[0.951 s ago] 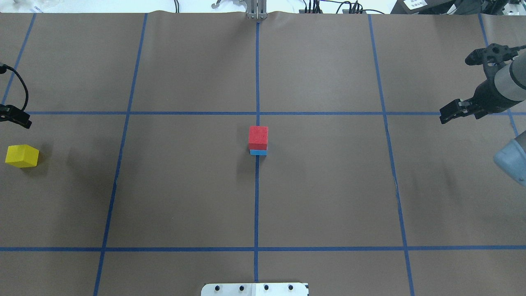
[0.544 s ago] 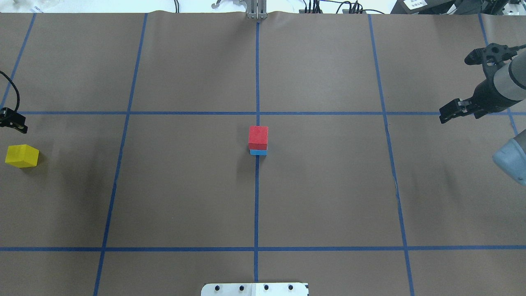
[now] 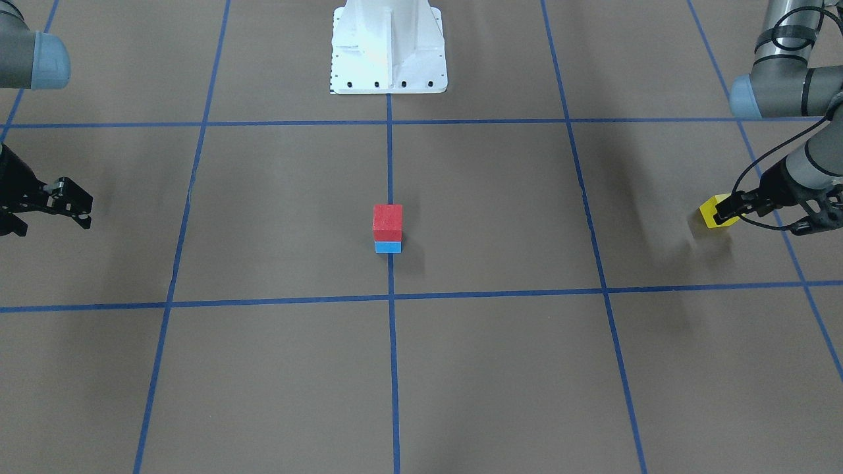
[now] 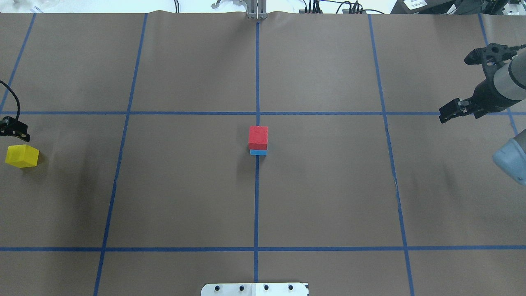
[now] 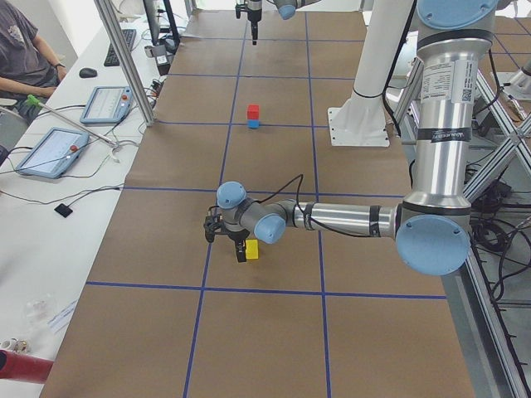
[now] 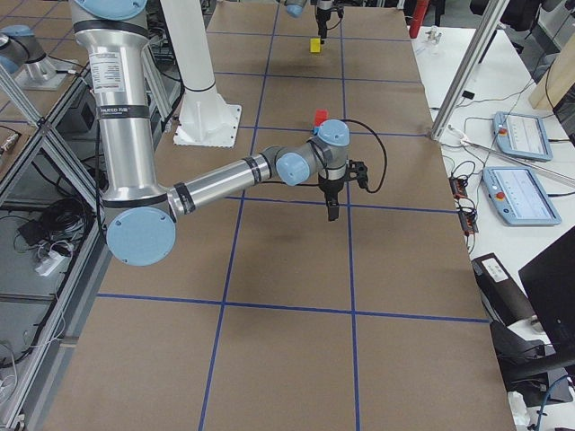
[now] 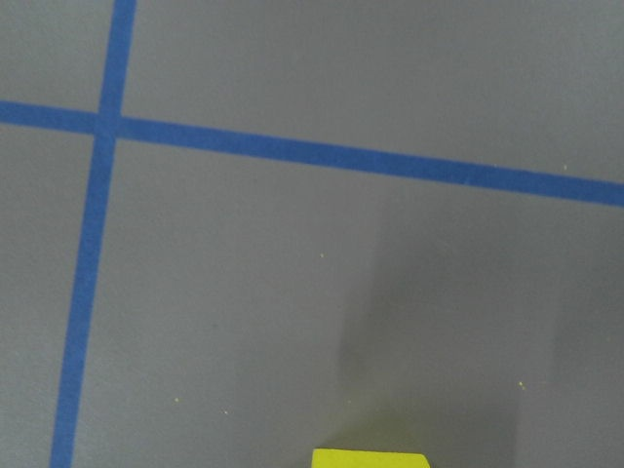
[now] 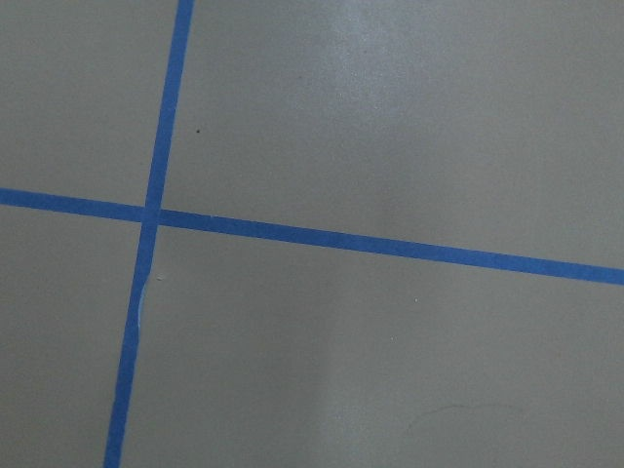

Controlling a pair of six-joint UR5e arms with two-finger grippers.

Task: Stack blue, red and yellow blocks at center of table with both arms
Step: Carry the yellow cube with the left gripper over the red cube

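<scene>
A red block [image 4: 258, 137] sits on a blue block [image 4: 258, 152] at the table's centre; the stack also shows in the front view [image 3: 387, 222]. A yellow block [image 4: 22, 156] lies alone at the far left edge, also in the front view [image 3: 714, 212] and at the bottom edge of the left wrist view [image 7: 370, 458]. My left gripper [image 3: 767, 218] hovers just beside and above the yellow block, jaws apart and empty. My right gripper [image 3: 74, 205] hangs open and empty at the far right side, far from the stack.
The brown table cover has a blue tape grid [image 4: 257, 113]. The white robot base plate [image 3: 387, 46] stands at the near middle edge. Operators' tablets and cables [image 5: 50, 149] lie on a side table beyond the far edge.
My left gripper has moved toward the yellow block and a little further into the overhead view from its left edge. The right gripper and the blocks have stayed put.
</scene>
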